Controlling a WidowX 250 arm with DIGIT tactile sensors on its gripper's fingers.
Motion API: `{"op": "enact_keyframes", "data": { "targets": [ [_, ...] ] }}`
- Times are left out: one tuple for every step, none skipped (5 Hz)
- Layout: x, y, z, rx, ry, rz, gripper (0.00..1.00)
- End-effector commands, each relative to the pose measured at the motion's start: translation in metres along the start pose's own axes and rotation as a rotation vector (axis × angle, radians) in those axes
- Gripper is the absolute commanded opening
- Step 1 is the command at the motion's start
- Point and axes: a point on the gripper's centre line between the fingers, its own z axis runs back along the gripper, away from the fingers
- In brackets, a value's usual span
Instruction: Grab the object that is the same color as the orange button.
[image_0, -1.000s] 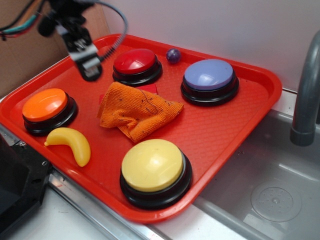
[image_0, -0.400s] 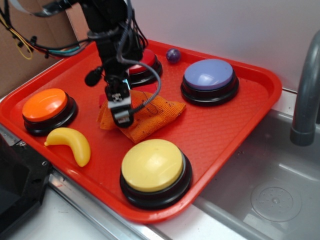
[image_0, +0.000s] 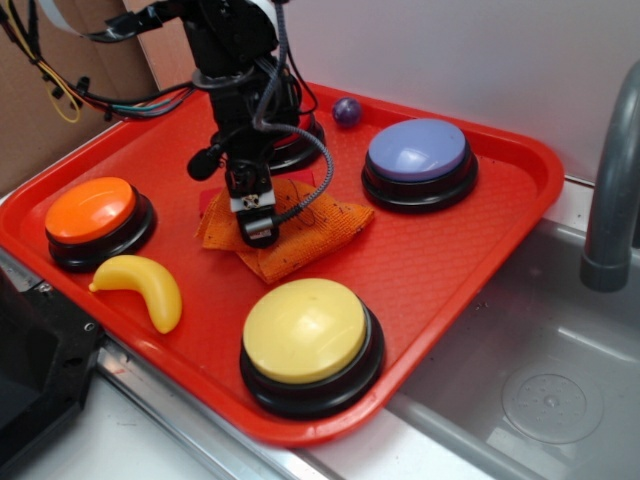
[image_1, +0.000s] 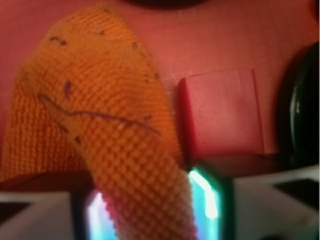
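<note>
The orange cloth (image_0: 315, 232) with dark lint specks lies in the middle of the red tray (image_0: 450, 270). My gripper (image_0: 257, 235) is down on the cloth's left part. In the wrist view a raised fold of the cloth (image_1: 100, 100) runs up between my two fingers, and the gripper (image_1: 150, 210) is shut on it. The orange button (image_0: 90, 210) with a black base stands at the tray's left, apart from the gripper.
A red block (image_1: 220, 112) lies just beside the cloth. A red button (image_0: 295, 145) sits behind the arm, a blue button (image_0: 418, 150) at the back right, a yellow button (image_0: 305, 330) in front. A yellow banana (image_0: 140, 285) and a purple ball (image_0: 347, 111) also lie on the tray. A sink (image_0: 540, 390) is to the right.
My gripper came from the tray's back left down onto the cloth. The cloth has bunched and shifted slightly under it.
</note>
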Motion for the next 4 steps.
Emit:
{"op": "enact_keyframes", "data": {
  "targets": [
    [-0.003, 0.004, 0.041, 0.067, 0.033, 0.252, 0.0],
    [-0.004, 0.015, 0.079, 0.042, -0.026, 0.501, 0.0],
    [-0.007, 0.027, 0.112, 0.02, -0.066, 0.667, 0.0],
    [-0.014, 0.038, 0.151, 0.017, -0.176, 0.762, 0.0]
  ]
}}
